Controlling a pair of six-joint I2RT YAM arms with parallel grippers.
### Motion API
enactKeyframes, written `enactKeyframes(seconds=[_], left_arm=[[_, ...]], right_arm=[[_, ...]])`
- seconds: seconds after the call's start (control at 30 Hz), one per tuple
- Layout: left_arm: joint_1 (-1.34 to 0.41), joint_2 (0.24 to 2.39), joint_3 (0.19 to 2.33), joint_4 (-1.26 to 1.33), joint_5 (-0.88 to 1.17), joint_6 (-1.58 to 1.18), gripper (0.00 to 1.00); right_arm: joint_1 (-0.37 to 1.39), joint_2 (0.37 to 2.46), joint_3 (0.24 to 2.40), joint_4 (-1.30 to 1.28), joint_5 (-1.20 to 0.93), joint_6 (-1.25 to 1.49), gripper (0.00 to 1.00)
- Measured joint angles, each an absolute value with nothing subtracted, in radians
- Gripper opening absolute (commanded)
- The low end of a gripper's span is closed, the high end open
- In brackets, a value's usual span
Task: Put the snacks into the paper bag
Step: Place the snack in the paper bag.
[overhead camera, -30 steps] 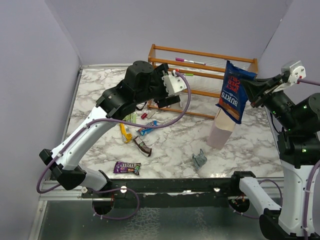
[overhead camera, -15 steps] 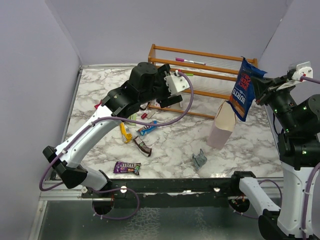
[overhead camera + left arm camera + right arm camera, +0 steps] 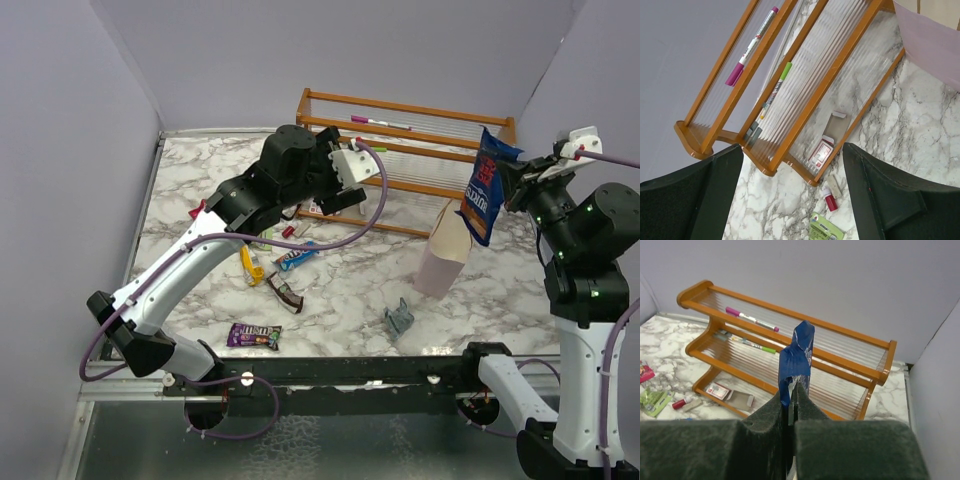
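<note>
The shiny blue packet (image 3: 486,188) has swung to the right since a moment ago. It now hangs almost edge-on, just over the one pale pink paper bag (image 3: 440,258), which stands upright on the marble worktop (image 3: 345,300). The right hand (image 3: 512,180) pinches the crinkly packet by one edge. The left hand (image 3: 792,150) has moved a little and is spread wide above the wooden rack (image 3: 400,140). The rack has three ribbed clear shelves, with a pink pen (image 3: 751,46) and a green pen (image 3: 776,87). The small wrapped snacks in plain view include a purple bar (image 3: 253,335), a dark brown bar (image 3: 284,294), a yellow bar (image 3: 251,265), a blue-white bar (image 3: 297,256) and a crumpled grey-teal packet (image 3: 399,318).
</note>
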State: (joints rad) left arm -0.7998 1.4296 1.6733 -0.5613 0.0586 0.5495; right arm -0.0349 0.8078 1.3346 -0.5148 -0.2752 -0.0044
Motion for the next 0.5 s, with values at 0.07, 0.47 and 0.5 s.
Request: enactKeyframes(seconds=[0.07,0.47,0.5], left_arm=[[-0.800,1.430,1.666,-0.558,0.058,0.549,0.84],[-0.800,1.430,1.620,-0.545,0.057,0.549,0.84],[-0.800,1.430,1.619,-0.544,0.057,0.549,0.84]], right_arm=[[-0.035,0.809,1.309,-0.515,-0.281,-0.006,0.01],[-0.035,0.842,1.194,-0.472,-0.309,-0.009,0.01],[-0.035,0.844,1.187,-0.467,-0.310,-0.012,0.01]])
